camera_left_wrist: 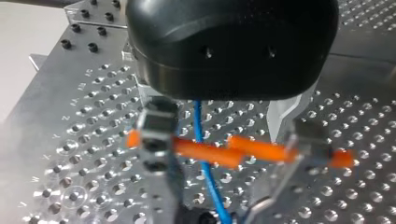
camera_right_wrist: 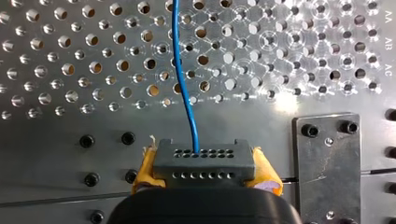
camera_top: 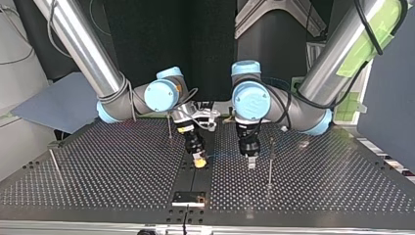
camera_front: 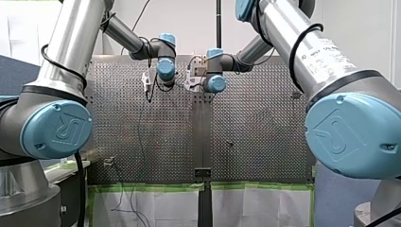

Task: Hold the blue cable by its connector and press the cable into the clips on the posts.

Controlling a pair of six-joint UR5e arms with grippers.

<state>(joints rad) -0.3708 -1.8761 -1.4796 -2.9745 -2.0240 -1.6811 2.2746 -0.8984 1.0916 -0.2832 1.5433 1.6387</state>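
A dark grey connector (camera_right_wrist: 203,161) with rows of small holes sits between the yellow pads (camera_right_wrist: 148,170) of my right gripper (camera_right_wrist: 205,171), which is shut on it. The blue cable (camera_right_wrist: 186,93) leaves the connector and runs away over the perforated table. In the left wrist view the same blue cable (camera_left_wrist: 198,121) passes between the metal fingers (camera_left_wrist: 156,140) of my left gripper (camera_left_wrist: 217,196), which is open and apart from it. In the top view my right gripper (camera_top: 198,160) and my left gripper (camera_top: 251,160) hang side by side just above the table's middle.
Thin upright posts stand on the table: one (camera_top: 270,161) just beside my left gripper, one (camera_top: 169,125) behind my right gripper, one (camera_top: 54,161) far out at the top view's left. A bolted metal plate (camera_right_wrist: 327,163) lies beside the connector.
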